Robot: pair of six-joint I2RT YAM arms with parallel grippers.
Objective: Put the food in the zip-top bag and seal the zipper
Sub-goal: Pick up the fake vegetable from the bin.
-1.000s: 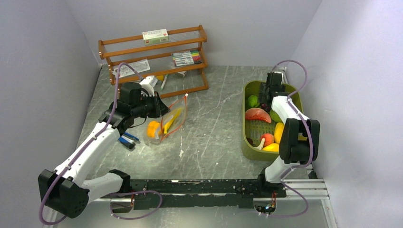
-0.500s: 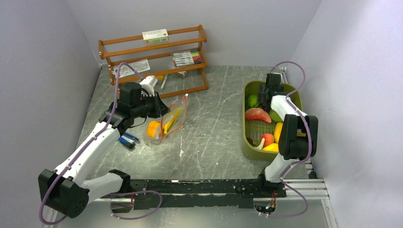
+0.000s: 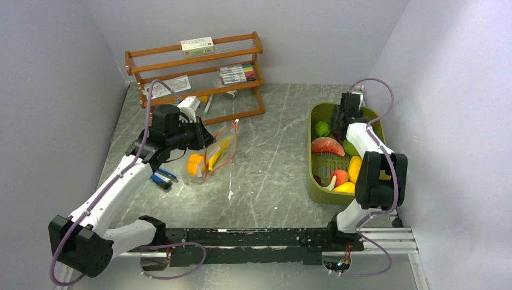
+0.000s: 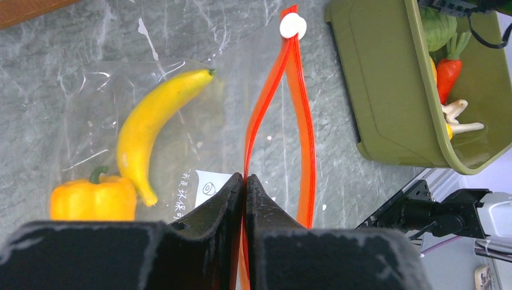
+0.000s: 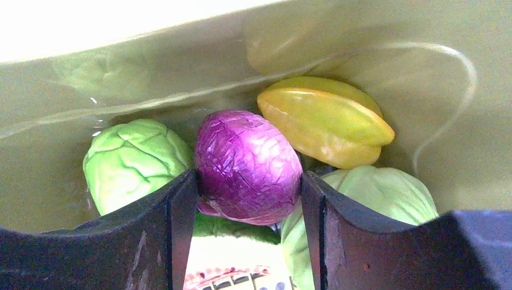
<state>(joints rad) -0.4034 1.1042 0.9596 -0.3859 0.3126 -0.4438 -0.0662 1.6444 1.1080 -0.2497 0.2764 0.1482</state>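
Observation:
The clear zip-top bag [image 4: 199,96] lies on the table with a yellow banana [image 4: 148,127] and a yellow pepper [image 4: 93,199] inside. Its mouth gapes, and the red-orange zipper [image 4: 305,121] splits into two strips that meet at a white slider [image 4: 293,25]. My left gripper [image 4: 244,178] is shut on the nearer strip; from above it [image 3: 202,138] sits at the bag's [image 3: 212,156] left edge. My right gripper [image 5: 249,175] reaches into the far end of the green bin [image 3: 315,184]. Both its fingers press a purple food piece [image 5: 247,151].
A yellow star fruit [image 5: 326,118] and green cabbage pieces [image 5: 133,160] crowd round the purple one against the bin's wall [image 5: 151,72]. More toy food fills the bin's near half. A wooden rack [image 3: 196,75] with marker pens [image 3: 236,72] stands at the back.
The right gripper's jaws have narrowed onto the purple piece, and that wrist is about where it was. The left arm and bag have stayed still.

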